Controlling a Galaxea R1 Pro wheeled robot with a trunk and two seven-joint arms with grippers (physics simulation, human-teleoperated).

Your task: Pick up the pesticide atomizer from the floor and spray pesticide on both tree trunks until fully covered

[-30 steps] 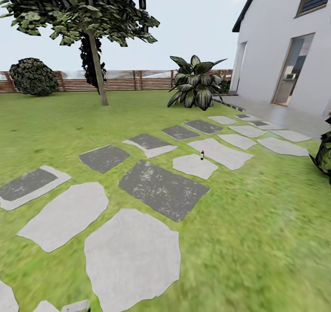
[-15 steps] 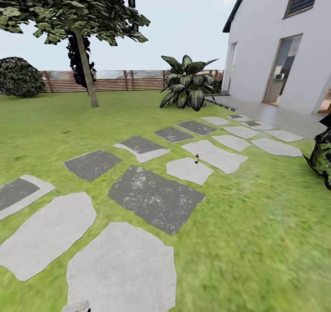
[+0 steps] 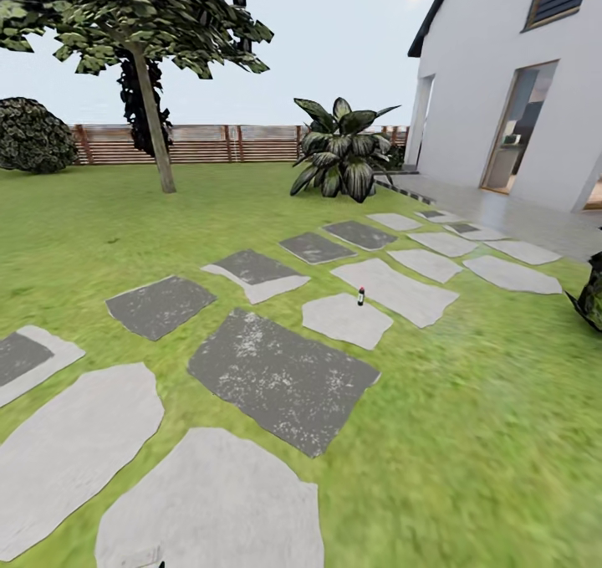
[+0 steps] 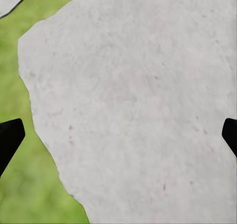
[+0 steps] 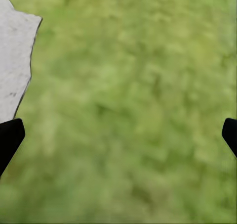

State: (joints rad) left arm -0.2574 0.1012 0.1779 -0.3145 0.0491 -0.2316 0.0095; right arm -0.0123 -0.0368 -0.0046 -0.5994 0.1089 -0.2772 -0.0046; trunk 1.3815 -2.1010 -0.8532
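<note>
Grass floor [image 3: 468, 401] spreads ahead of you in the head view, crossed by a path of grey stepping stones [image 3: 280, 380]. Your pesticide atomizer [image 3: 361, 296], a small dark bottle with a red band, stands upright on the far edge of a pale stone [image 3: 344, 321], well ahead and a little right of centre. Beyond it a broad-leaved plant [image 3: 343, 154] sits near the white house [image 3: 510, 91], and a tree [image 3: 150, 91] rises at the far left before the wooden fence [image 3: 209, 144].

Your left gripper [image 4: 118, 137] hangs over a pale stone slab [image 4: 133, 105] with grass along one side; its dark fingertips [image 4: 9, 137] sit at opposite edges, jaws wide apart and empty. Your right gripper [image 5: 118, 137] hangs over blurry grass, a stone's edge [image 5: 12, 61] to one side, jaws equally spread with nothing between them.
</note>
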